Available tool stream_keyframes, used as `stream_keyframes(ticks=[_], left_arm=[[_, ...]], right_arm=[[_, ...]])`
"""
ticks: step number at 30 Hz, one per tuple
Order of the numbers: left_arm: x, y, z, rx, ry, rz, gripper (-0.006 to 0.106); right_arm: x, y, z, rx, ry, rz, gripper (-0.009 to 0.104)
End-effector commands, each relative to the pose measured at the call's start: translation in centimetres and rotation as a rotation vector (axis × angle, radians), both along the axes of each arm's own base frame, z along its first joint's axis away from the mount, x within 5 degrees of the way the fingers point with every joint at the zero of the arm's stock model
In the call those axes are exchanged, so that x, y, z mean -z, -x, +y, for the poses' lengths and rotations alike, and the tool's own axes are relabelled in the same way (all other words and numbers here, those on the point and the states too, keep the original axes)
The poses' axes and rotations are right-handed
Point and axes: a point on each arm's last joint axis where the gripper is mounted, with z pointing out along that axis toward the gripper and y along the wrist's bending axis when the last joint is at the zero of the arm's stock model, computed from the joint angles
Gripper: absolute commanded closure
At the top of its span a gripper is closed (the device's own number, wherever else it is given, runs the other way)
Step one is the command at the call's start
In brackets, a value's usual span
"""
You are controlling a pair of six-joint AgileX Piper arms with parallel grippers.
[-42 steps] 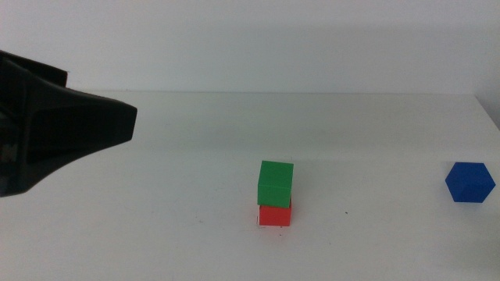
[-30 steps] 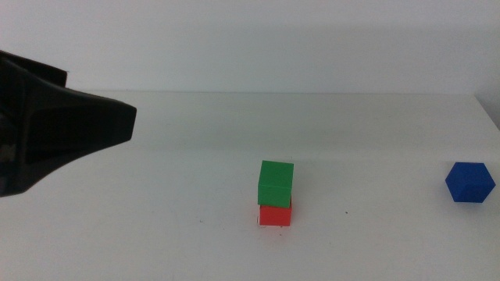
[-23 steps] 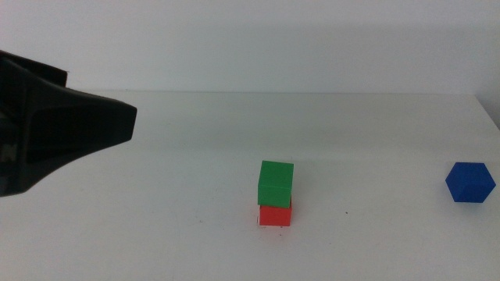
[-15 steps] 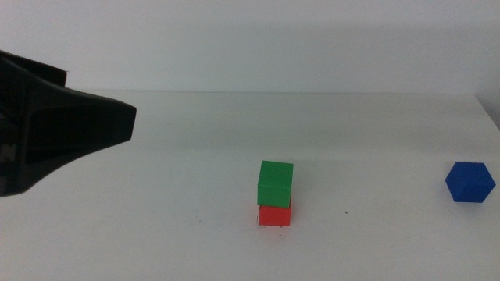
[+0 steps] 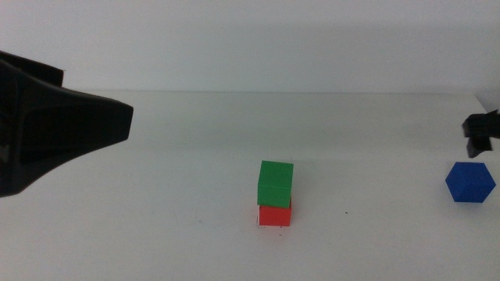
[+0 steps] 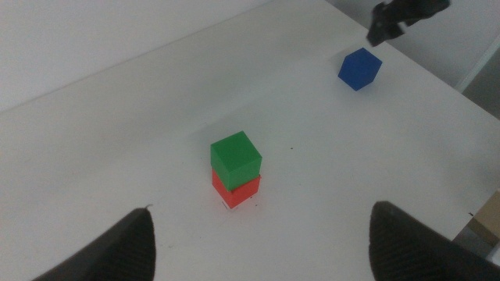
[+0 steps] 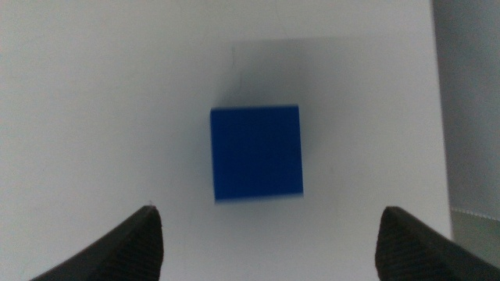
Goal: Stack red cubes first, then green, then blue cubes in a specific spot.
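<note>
The green cube [image 5: 276,182] sits on the red cube [image 5: 274,215] at the table's middle front, and this stack also shows in the left wrist view [image 6: 236,154]. The square marking is hidden under the red cube. The blue cube [image 5: 470,183] lies alone at the far right. My right gripper [image 5: 480,131] hangs just above and behind it, open and empty. In the right wrist view the blue cube [image 7: 256,153] lies ahead of the wide-spread jaws [image 7: 266,250]. My left gripper [image 5: 109,125] is open and empty, raised at the left, well away from the stack.
A tiny dark speck [image 5: 346,212] lies on the white table [image 5: 180,203] right of the stack. The table's right edge runs close beside the blue cube [image 6: 359,68]. The right gripper [image 6: 402,16] also shows in the left wrist view.
My right gripper has come into the middle view at the right edge, above the blue cube. The cubes have not moved. The left gripper has barely shifted.
</note>
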Motion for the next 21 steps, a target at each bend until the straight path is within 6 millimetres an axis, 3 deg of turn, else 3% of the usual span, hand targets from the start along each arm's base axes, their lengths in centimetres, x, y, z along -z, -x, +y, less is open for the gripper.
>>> stream_keyframes(ticks=[1, 9, 15, 18, 20, 21], left_arm=[[-0.1, 0.1, 0.1, -0.003, 0.006, -0.015, 0.007], [-0.1, 0.1, 0.1, -0.003, 0.006, -0.015, 0.007], [-0.1, 0.0, 0.1, -0.004, 0.004, -0.015, 0.007], [-0.1, 0.0, 0.1, -0.004, 0.004, -0.015, 0.007], [-0.1, 0.0, 0.1, -0.004, 0.004, -0.015, 0.007], [-0.1, 0.0, 0.1, -0.004, 0.004, -0.015, 0.007]], right_arm=[[1.4, -1.8, -0.8, 0.004, 0.017, 0.011, 0.012], [6.6, -4.2, -2.6, 0.022, -0.020, 0.096, 0.012], [9.4, -5.0, -2.1, -0.019, -0.077, 0.132, 0.016], [10.4, -5.2, -2.1, -0.017, -0.083, 0.149, 0.024], [10.5, -5.2, -2.1, -0.019, -0.080, 0.153, 0.040], [10.4, -5.2, -2.2, -0.013, -0.079, 0.148, 0.054]])
